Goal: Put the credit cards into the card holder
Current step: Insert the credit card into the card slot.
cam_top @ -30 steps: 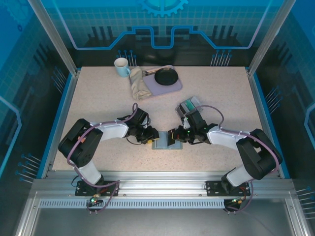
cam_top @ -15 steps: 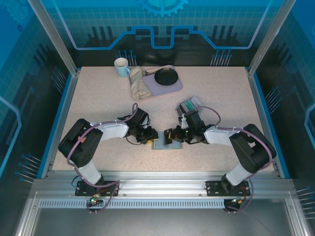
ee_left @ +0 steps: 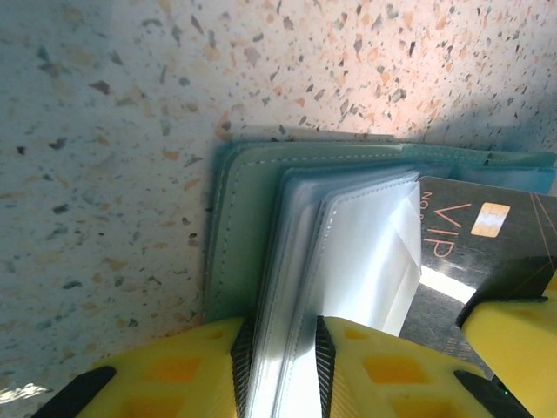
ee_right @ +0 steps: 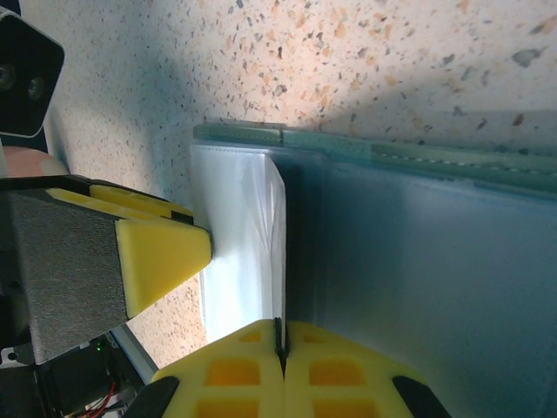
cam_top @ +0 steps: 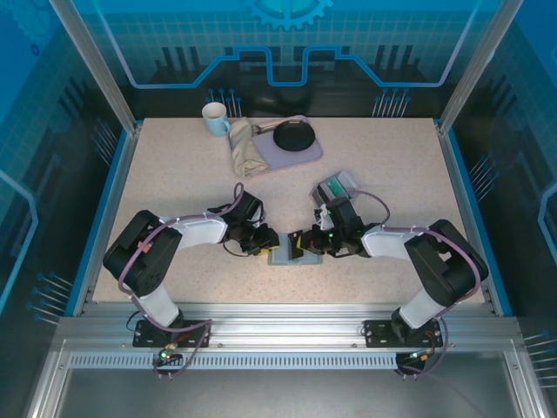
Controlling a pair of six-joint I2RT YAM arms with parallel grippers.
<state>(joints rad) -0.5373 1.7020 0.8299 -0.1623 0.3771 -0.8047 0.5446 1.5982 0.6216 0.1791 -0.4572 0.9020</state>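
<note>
Now my right gripper (cam_top: 306,240) has slid closer to the open card holder (cam_top: 291,255), lying on the table (cam_top: 392,174) between my arms, long side left to right. It pinches the dark credit card (ee_left: 487,244), aimed at the clear pockets (ee_left: 365,252) my left gripper (ee_left: 283,353) squeezes, so sliding in looks next.

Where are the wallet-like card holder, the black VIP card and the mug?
card holder (ee_left: 245,235): left wrist view, green cover.
VIP card (ee_left: 513,257): left wrist view, dark face.
mug (cam_top: 215,124): top external view, outer wall.
</note>
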